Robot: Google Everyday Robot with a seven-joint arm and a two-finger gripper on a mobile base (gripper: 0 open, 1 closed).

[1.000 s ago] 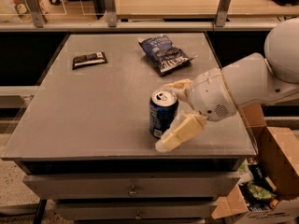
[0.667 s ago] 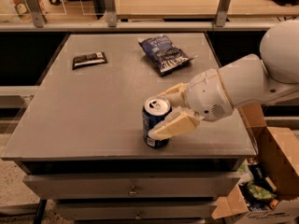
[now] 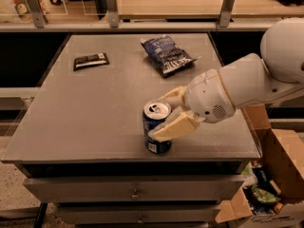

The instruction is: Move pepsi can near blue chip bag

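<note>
The pepsi can (image 3: 156, 114), dark blue with a silver top and a white patch low on its side, stands upright near the front edge of the grey table (image 3: 85, 122). My gripper (image 3: 159, 118) reaches in from the right on a white arm. Its cream fingers (image 3: 175, 127) sit on either side of the can, one across its front and one behind it, closed on it. The blue chip bag (image 3: 167, 55), wrinkly with white lettering, lies at the back of the table, well beyond the can and slightly to the right.
A small flat black wrapper (image 3: 90, 61) lies at the back left of the table. An open cardboard box (image 3: 278, 175) with clutter stands on the floor to the right. Drawers sit under the table front. A railed counter runs behind.
The gripper has shifted slightly left and closed, and the can has shifted left and toward the front edge of the table. The chip bag and the wrapper have not moved.
</note>
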